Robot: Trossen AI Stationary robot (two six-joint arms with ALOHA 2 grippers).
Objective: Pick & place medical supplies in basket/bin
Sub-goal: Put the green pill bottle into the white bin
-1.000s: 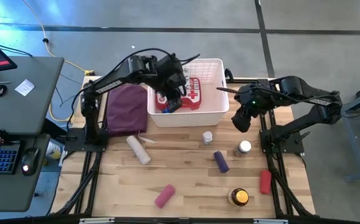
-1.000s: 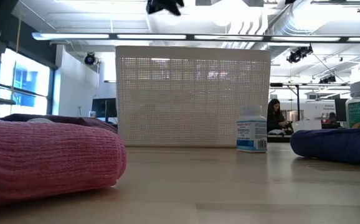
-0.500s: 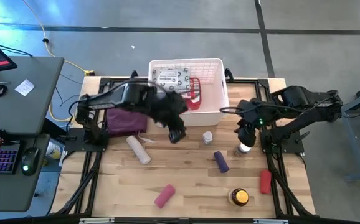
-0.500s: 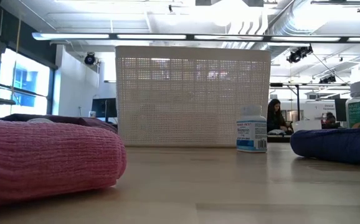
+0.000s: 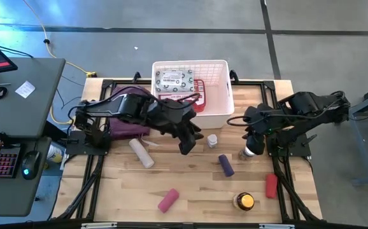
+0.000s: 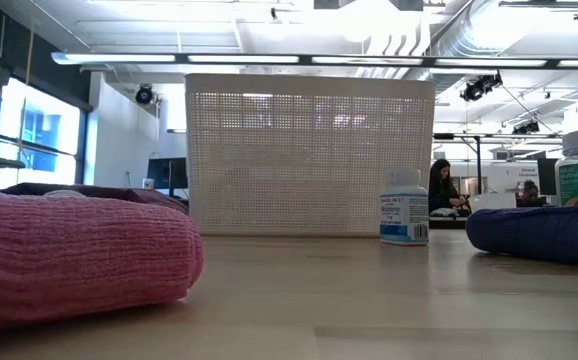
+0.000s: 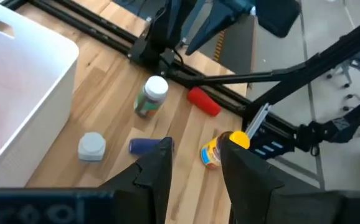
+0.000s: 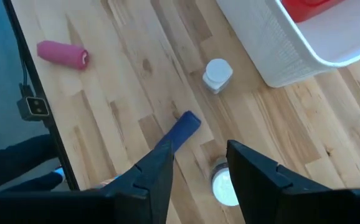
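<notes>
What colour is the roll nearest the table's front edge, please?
Pink roll, clearest in the low view.

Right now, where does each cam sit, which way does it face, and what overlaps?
High: overhead, straight down on the table; both arms, left hand, right hand.
Low: tabletop level, facing the basket wall; no arm shows.
Left wrist: past its own open fingers at the purple roll.
Right wrist: own fingers open above a white-capped bottle.
Shared: both wrists see the purple roll and the small bottle.
</notes>
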